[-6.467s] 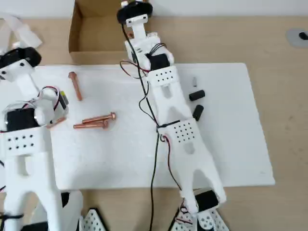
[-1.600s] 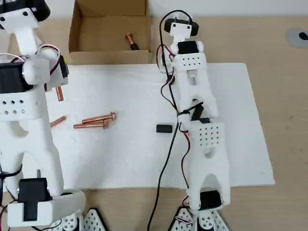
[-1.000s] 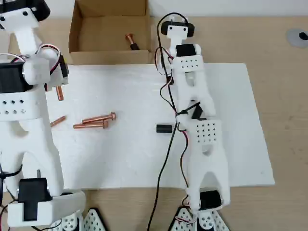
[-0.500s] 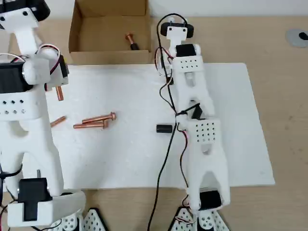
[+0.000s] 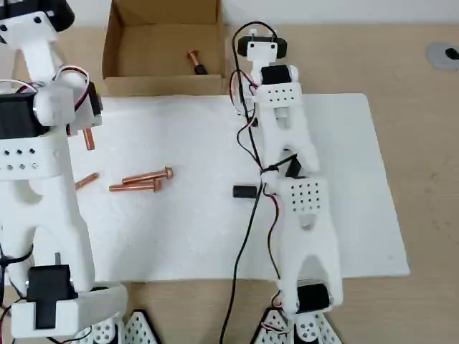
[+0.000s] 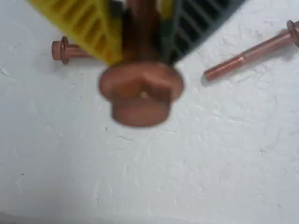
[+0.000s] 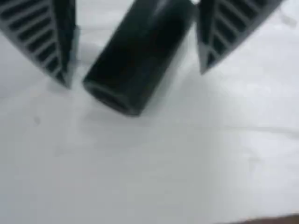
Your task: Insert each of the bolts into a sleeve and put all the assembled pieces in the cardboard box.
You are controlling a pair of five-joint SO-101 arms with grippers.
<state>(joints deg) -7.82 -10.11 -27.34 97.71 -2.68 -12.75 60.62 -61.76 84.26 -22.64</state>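
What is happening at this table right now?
The left gripper holds a bolt above the mat. The right gripper is open around a sleeve lying on the mat. One assembled piece is in the box; three loose bolts and another sleeve lie on the mat.

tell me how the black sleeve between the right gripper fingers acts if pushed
Lying on its side, the round sleeve will probably roll if nudged. It looks rigid, so squeezing likely won't deform it. The textured white mat may slow it.
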